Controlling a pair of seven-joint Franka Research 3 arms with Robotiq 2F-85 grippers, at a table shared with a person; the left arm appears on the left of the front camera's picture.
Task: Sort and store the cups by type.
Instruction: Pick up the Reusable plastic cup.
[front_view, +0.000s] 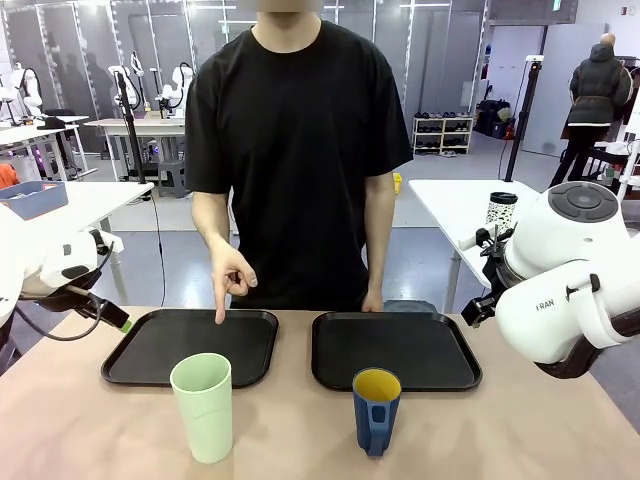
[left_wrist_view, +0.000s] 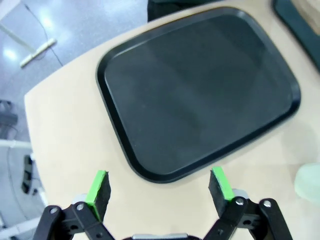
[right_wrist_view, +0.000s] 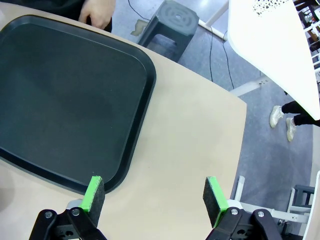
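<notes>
Two cups (front_view: 202, 405) (front_view: 376, 408) stand before two trays (front_view: 190, 345) (front_view: 400, 345).

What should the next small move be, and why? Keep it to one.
Probably swing the open, empty left hand toward the mint-green tumbler. The person's hand points into the left tray, the tumbler stands on the table at that tray's near edge, and the left hand hovers close by.

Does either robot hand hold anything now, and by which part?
Nothing is held. The left hand and the right hand are open and empty; the pale mint-green plastic tumbler and the dark blue handled mug stand free.
</notes>
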